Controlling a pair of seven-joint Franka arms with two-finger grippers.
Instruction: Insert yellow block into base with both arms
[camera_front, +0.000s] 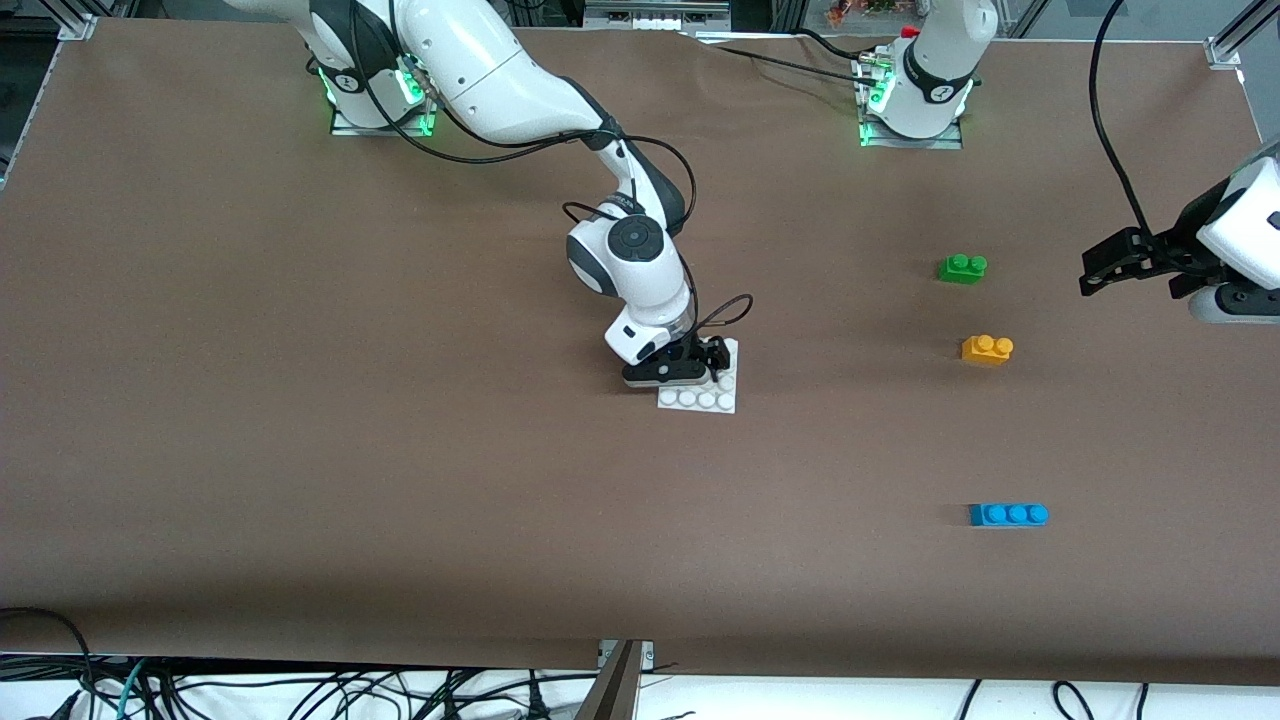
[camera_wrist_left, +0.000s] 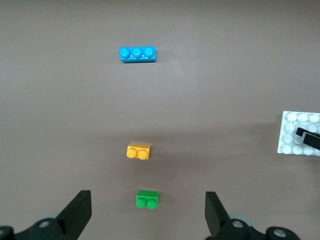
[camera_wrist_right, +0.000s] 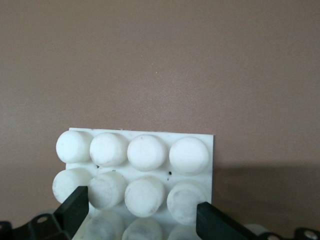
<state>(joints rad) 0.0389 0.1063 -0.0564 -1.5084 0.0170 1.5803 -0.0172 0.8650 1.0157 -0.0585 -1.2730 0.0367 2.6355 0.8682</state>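
The yellow block (camera_front: 986, 349) lies loose on the brown table toward the left arm's end, studs up; it also shows in the left wrist view (camera_wrist_left: 138, 151). The white studded base (camera_front: 728, 405) lies flat mid-table. My right gripper (camera_front: 690, 370) is down on the base with its fingers apart, and its fingertips (camera_wrist_right: 77, 207) rest over the base's (camera_wrist_right: 210, 145) studs. The base also shows in the left wrist view (camera_wrist_left: 286, 145). My left gripper (camera_front: 1100, 268) is open and empty, up in the air over the table's end beside the bricks; it also shows in its own wrist view (camera_wrist_left: 147, 205).
A green two-stud brick (camera_front: 962, 268) lies farther from the front camera than the yellow block and shows between the left fingers (camera_wrist_left: 148, 199). A blue three-stud brick (camera_front: 1008, 514) lies nearer to the camera (camera_wrist_left: 137, 53). Cables hang at the table's front edge.
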